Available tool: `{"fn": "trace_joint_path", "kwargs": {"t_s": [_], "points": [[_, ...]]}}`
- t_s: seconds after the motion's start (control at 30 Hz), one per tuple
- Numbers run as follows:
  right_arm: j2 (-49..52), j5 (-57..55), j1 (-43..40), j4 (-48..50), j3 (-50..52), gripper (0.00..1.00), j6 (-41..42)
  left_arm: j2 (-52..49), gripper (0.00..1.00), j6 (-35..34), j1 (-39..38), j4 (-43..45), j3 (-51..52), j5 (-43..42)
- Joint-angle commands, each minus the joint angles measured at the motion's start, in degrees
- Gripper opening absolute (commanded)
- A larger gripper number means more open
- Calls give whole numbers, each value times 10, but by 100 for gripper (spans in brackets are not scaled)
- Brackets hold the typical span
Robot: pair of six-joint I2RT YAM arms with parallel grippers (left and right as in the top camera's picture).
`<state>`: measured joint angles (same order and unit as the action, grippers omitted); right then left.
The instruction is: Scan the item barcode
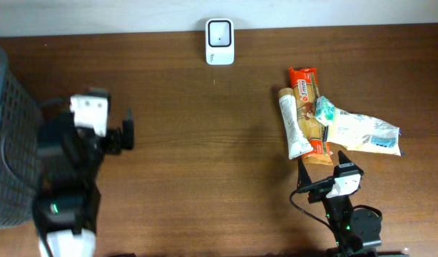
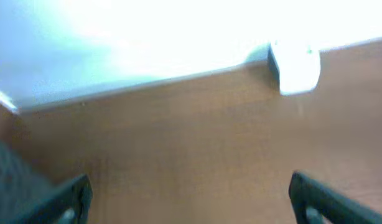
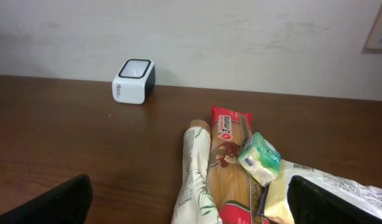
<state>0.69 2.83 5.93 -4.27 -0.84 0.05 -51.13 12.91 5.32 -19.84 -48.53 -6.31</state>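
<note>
While both arms hang over the brown wooden desk [image 1: 205, 164], you have the left end effector [image 1: 128, 133] spread wide and holding nothing at about 9 o'clock in the overhead view. It is just beside a dark mesh basket [image 1: 8, 135] at the desk's edge. The right end effector [image 1: 324, 163] is also wide and empty at about 5 o'clock, and its fingertips are near the grocery pile but not touching it.

That pile lies at 3 o'clock. A long spaghetti pack with a red label [image 1: 309, 100] touches a white printed tube [image 1: 294, 127] on its 9 o'clock side. A small green-and-white packet [image 1: 324, 109] rests on top where the pack meets a pale yellow plastic bag [image 1: 365, 133], which stretches toward 3 o'clock. The print on the bag is too small to tell where a barcode sits.

The white box-shaped scanner with a dark window [image 1: 220, 41] stands at 12 o'clock against the far edge, well apart from the pile and from both end effectors.
</note>
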Motion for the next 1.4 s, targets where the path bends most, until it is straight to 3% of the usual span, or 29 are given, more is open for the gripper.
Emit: {"fn": "trace_joint_path", "kwargs": {"t_s": [0.0,0.1,0.17,0.37,0.5,1.37], "points": [[-5,-1,-3,0,5,99,4,121,99,7,-31,97,156,-4],[-5,-1,-3,0,5,99,4,224,99,40,-42,245,294,-3],[-5,-1,-3,0,5,99,4,300,99,50,-42,297,380,0],[-5,-1,-3,0,5,99,4,421,99,93,-42,272,470,2],[-5,-1,-3,0,5,99,4,509,99,98,-42,151,479,18],[-5,-1,-3,0,5,99,4,508,99,99,-42,153,479,21]]}}
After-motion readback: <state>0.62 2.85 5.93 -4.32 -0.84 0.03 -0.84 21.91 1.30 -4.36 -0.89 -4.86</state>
